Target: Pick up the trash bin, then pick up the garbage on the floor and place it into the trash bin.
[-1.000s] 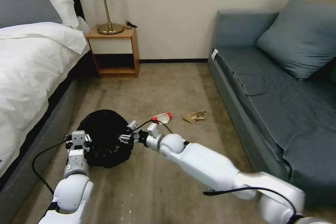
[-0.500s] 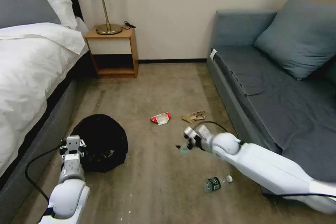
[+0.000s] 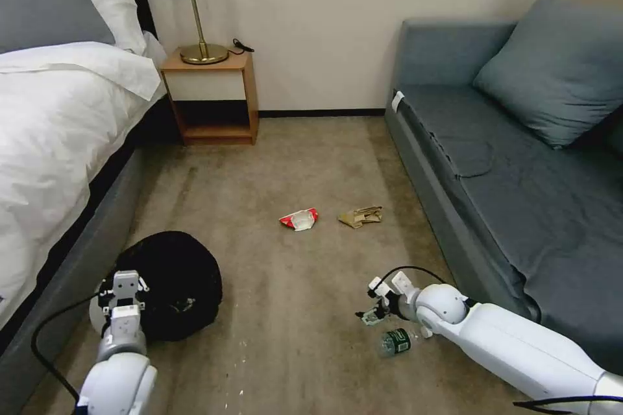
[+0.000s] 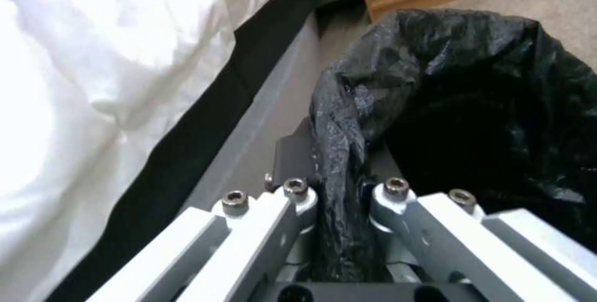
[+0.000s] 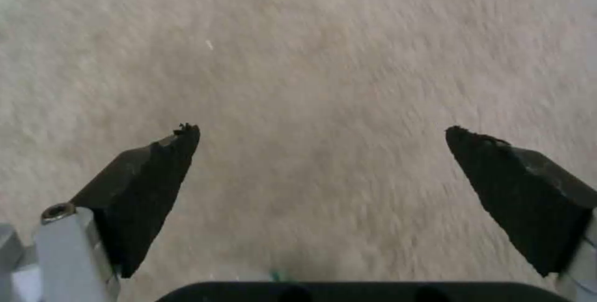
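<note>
The trash bin [image 3: 170, 284], lined with a glossy black bag, is at the lower left beside the bed. My left gripper [image 3: 123, 286] is shut on its near rim; the left wrist view shows the bag's rim [image 4: 339, 185] pinched between the fingers, with the bin [image 4: 491, 106] opening beyond. A small clear bottle with a green label [image 3: 394, 342] lies on the carpet at the lower right. My right gripper [image 3: 374, 311] hangs open just beside and above it, with bare carpet between its fingertips [image 5: 323, 134]. A red-and-white paper scrap [image 3: 300, 218] and a tan paper scrap [image 3: 361, 216] lie mid-floor.
A bed [image 3: 58, 142] runs along the left and a grey-blue sofa [image 3: 506, 168] along the right. A wooden nightstand [image 3: 211, 100] with a brass lamp [image 3: 195, 6] stands at the back wall. Open carpet [image 3: 285, 162] lies between them.
My right arm has swung away from the trash bin, right and down, to just over the bottle, with its fingers open. The left gripper has drawn the bin closer and to the left.
</note>
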